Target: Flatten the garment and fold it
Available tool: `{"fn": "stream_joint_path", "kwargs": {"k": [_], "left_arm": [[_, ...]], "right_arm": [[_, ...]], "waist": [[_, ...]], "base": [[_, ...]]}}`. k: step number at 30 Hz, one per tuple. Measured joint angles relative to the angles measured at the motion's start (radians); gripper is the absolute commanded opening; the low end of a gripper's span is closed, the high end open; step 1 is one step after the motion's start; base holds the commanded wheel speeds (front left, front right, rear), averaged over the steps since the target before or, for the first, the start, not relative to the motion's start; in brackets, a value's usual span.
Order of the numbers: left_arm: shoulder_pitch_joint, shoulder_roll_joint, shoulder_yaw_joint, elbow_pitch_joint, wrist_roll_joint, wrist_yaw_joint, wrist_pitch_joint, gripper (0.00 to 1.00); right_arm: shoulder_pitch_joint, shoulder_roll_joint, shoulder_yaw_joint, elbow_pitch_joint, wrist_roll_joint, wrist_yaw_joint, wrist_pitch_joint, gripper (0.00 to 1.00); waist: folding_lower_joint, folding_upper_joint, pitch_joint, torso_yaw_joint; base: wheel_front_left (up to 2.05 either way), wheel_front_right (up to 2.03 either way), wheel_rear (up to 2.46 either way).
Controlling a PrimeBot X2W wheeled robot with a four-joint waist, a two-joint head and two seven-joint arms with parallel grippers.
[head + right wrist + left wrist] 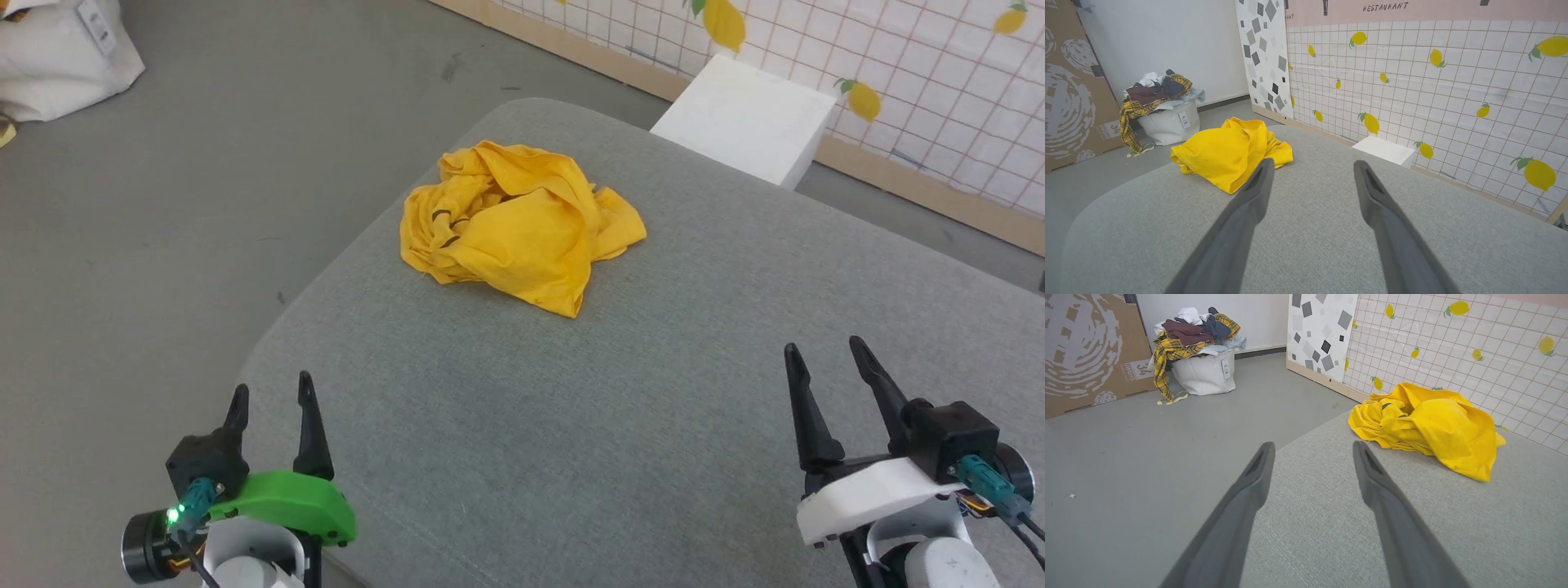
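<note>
The garment [522, 224] is not in either hand. The left hand [272, 385] hovers at the near left corner of the tabletop [571, 425] with its two fingers spread wide and nothing between them. The right hand [823, 345] hovers at the near right side, likewise wide open and empty. Both are well apart from the cloth.

Further out, the yellow shirt lies in a crumpled heap toward the far left corner, close to the left edge, with folds stacked over each other and only a few dark marks of its print showing. Beyond that edge is the grey floor [204, 204], where a white bag heaped with clothes [1202, 371] stands. A white block [747, 118] sits past the far edge by the lemon-patterned wall.

The main risk, as I judge it, comes from the bunching: no hem, sleeve or collar is plainly readable, so a pinch may take several layers at once and lift the whole heap instead of opening it. Since the heap sits so near the left edge, a pull or sweep that way could drag part of it off onto the floor. A low approach could also snag fingertips on the soft covering
</note>
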Motion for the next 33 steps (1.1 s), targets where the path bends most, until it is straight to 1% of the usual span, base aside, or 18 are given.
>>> {"fn": "stream_joint_path", "kwargs": {"k": [7,10,14,17,18,23,26,28,33], "left_arm": [[-0.005,0.013,-0.002,0.006,-0.039,0.009,-0.016,1.0],[-0.023,0.024,-0.003,0.008,-0.057,0.002,-0.017,1.0],[-0.102,0.065,-0.003,0.006,-0.087,-0.043,0.012,1.0],[-0.202,0.094,-0.006,0.009,-0.097,-0.077,0.041,1.0],[-0.246,0.103,-0.009,0.014,-0.104,-0.095,0.056,1.0],[-0.464,0.14,-0.017,0.096,-0.132,-0.17,0.144,1.0],[-0.569,0.158,-0.007,0.157,-0.177,-0.202,0.204,1.0],[-0.618,0.167,-0.005,0.199,-0.202,-0.219,0.255,1.0],[-0.674,0.175,-0.002,0.296,-0.284,-0.235,0.415,1.0]], "right_arm": [[-0.01,0.0,-0.001,0.003,0.004,0.0,-0.009,1.0],[-0.018,0.001,0.005,-0.001,0.004,0.0,-0.008,1.0],[-0.058,0.002,0.02,-0.026,-0.008,0.0,0.005,1.0],[-0.094,0.002,0.026,-0.048,-0.029,0.0,0.019,1.0],[-0.104,0.002,0.026,-0.055,-0.035,0.0,0.025,1.0],[-0.152,0.002,0.043,-0.072,-0.062,0.0,0.037,1.0],[-0.189,0.002,0.051,-0.075,-0.069,0.0,0.035,1.0],[-0.211,0.002,0.053,-0.075,-0.069,0.0,0.032,1.0],[-0.259,0.002,0.056,-0.065,-0.065,0.0,0.007,1.0]], "waist": [[0.0,0.0,0.01,0.019],[0.0,0.0,0.025,0.018],[0.0,0.0,0.057,0.006],[0.0,0.0,0.093,-0.01],[0.0,0.0,0.109,-0.016],[0.0,0.0,0.201,-0.058],[0.0001,0.0,0.262,-0.095],[0.0001,0.0,0.3,-0.122],[0.0002,0.0,0.383,-0.208]], "base": [[0.0,0.0,0.0],[0.0,0.0,0.0],[0.0,0.0,0.0],[0.0,0.0,0.0],[0.0,0.0,0.0],[0.0,0.0,0.0],[0.0,0.0,0.0],[0.0,0.0,0.0],[0.0,0.0,0.0]]}}
